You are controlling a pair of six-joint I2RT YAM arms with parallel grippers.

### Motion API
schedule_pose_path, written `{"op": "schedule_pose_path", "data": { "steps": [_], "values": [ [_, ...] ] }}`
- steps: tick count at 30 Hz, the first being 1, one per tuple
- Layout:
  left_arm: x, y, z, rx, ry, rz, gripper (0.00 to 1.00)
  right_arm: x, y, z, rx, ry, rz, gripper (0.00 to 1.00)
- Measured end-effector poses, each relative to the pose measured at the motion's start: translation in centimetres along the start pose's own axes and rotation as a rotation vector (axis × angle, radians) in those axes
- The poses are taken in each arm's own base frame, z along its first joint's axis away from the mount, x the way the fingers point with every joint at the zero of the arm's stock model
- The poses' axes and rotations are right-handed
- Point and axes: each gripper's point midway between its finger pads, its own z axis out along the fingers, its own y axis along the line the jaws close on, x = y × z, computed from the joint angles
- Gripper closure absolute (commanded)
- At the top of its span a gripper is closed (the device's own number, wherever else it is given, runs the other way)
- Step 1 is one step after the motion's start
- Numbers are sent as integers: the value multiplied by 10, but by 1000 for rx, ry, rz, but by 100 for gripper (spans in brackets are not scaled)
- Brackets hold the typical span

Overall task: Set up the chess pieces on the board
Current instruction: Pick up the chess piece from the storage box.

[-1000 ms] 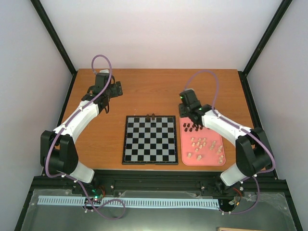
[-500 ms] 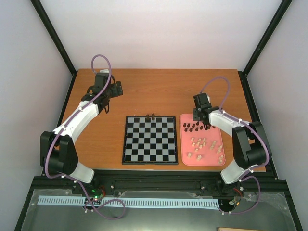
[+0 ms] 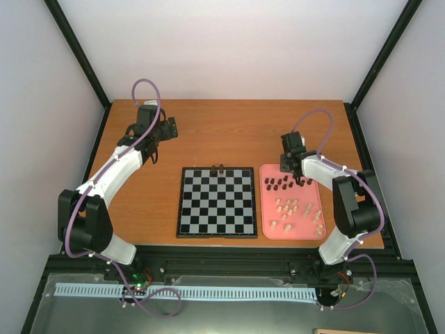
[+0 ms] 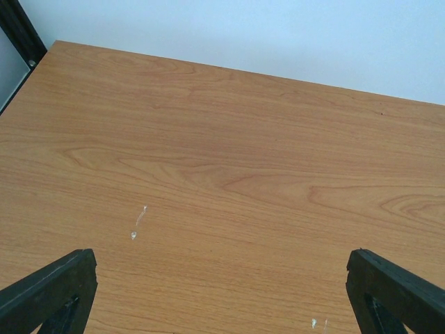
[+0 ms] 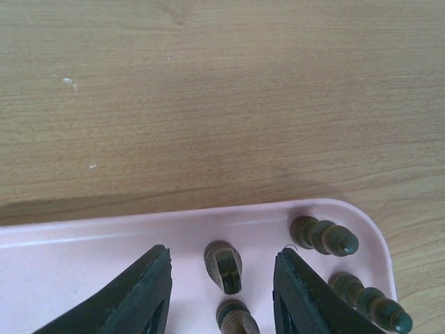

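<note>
The black-and-grey checkered board (image 3: 216, 202) lies flat at the table's middle, with two dark chess pieces (image 3: 217, 168) on its far edge. The other chess pieces are in a pink tray (image 3: 313, 189) to its right: dark ones (image 3: 278, 184) at the far end, pale ones (image 3: 295, 209) nearer. My right gripper (image 3: 292, 174) hangs open over the tray's far end. In the right wrist view the right gripper (image 5: 222, 256) has a finger on either side of a standing dark piece (image 5: 225, 268), touching nothing. My left gripper (image 3: 163, 129) is open over bare wood, far left.
More dark pieces (image 5: 323, 236) stand just right of my right fingers, one (image 5: 236, 319) stands below the straddled piece. The tray's far rim (image 5: 208, 217) is close ahead. The left wrist view shows my two fingers, wooden tabletop (image 4: 222, 174), the white back wall and a black frame post.
My right arm has swung right and back from the tray's far-left corner to over the dark pieces, its jaws slightly narrower. The left arm has not moved.
</note>
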Motion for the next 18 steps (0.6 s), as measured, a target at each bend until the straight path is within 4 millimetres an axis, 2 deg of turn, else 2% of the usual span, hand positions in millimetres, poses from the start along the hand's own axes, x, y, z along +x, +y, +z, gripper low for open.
{"op": "schedule_pose_path", "data": {
  "steps": [6,13,18],
  "values": [
    [-1,-1,0,2,-5,-2,0,-6,-7,0,16,-10,18,60],
    [-1,-2,1,8,-5,-2,0,-12,-36,3,58,-19,95,61],
    [-1,-2,1,8,-3,-2,0,-22,-40,-2,54,-56,124,61]
  ]
}}
